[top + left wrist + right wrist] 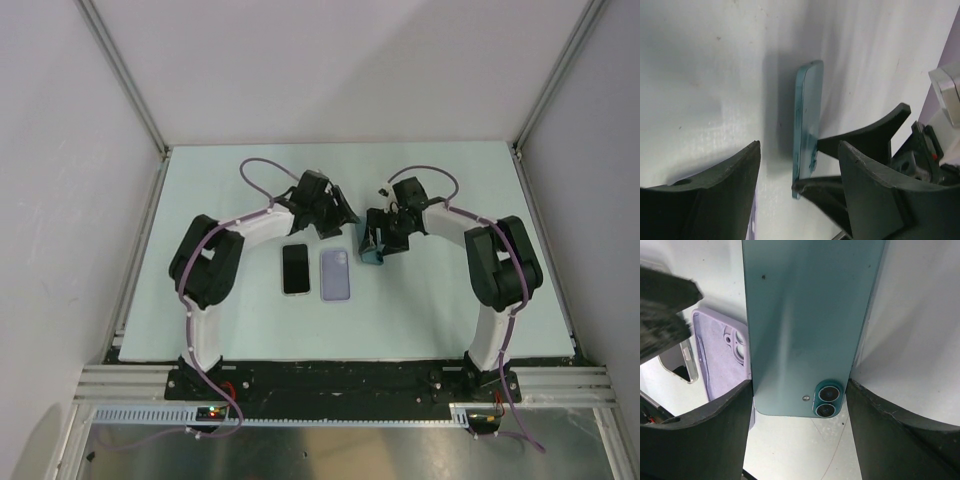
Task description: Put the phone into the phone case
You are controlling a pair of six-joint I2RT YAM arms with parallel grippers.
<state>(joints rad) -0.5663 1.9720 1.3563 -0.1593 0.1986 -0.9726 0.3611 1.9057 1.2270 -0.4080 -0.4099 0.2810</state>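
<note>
Pale table [430,300], white walls around it. Your right claw [799,385] clamps the teal phone [805,315] across its width at the camera end. The phone's back faces the wrist, and its long axis runs straight out past the fingers. Your left claw [800,147] stands open nearby, holding nothing. Just beside the phone, the lavender case [720,360] lies flat, lining up, next to a dark slab [295,268].

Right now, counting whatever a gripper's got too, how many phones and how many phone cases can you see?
Phones: 2, the teal phone and the black-screened phone
Cases: 1, the lavender case
Total: 3
</note>
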